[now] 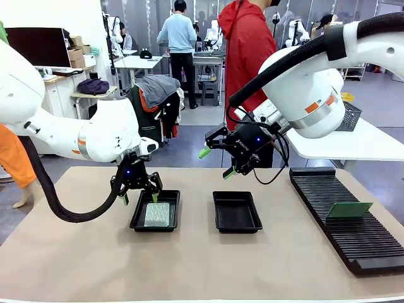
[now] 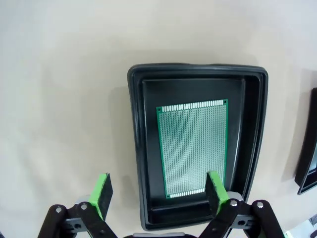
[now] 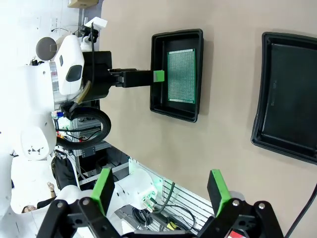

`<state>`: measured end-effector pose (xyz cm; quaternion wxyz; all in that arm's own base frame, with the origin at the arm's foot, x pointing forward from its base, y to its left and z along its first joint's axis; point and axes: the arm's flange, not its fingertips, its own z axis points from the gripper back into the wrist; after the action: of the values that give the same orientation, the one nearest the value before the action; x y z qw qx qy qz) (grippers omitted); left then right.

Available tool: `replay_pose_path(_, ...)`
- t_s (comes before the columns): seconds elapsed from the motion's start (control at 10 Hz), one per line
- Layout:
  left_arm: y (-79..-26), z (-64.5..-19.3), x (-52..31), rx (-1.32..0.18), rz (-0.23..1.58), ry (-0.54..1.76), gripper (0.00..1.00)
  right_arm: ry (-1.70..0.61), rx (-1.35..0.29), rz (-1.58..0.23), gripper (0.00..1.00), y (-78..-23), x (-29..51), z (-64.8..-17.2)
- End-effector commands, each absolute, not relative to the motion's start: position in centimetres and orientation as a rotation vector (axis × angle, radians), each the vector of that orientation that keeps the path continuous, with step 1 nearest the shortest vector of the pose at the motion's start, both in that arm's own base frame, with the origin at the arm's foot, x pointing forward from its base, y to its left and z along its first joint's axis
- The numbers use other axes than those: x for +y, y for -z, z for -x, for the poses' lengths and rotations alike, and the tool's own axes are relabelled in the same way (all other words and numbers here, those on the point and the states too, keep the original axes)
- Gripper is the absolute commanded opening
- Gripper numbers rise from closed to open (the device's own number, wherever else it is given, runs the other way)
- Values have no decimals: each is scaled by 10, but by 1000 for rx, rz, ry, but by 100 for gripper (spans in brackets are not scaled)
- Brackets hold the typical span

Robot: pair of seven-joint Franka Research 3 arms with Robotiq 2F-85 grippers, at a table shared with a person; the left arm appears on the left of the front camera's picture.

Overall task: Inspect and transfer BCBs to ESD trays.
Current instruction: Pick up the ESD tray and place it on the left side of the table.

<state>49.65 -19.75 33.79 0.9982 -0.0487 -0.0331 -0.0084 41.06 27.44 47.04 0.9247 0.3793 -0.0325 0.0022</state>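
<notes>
On the tan surface (image 1: 189,265), a black slotted rack (image 1: 315,189) lay right of the empty ESD tray (image 1: 237,211), one BCB (image 1: 349,209) leaning in its slots. Left of that tray, a second tray (image 1: 140,214) held another BCB (image 1: 157,214) flat, with the left gripper (image 1: 139,197) over it, fingers apart. The right gripper (image 1: 216,162) hung above the empty tray, fingers also apart.

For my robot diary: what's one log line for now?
left jaws: open, above left tray | board: flat in it | right jaws: open, raised | right tray: empty | second board: in rack

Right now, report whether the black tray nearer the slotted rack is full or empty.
Empty: the tray shows only bare black floor, while the other tray holds a green board.
</notes>
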Motion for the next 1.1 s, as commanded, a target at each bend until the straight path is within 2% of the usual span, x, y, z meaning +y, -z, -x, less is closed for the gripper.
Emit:
replay_pose_path(0.0, -325, -494, -199, -96, 76, -20, 100, 7, -61, -767, 100, -472, 276, -411)
replay_pose_path(1.0, -316, -495, -194, -56, 81, -4, 100, 7, -61, -767, 100, -472, 276, -411)
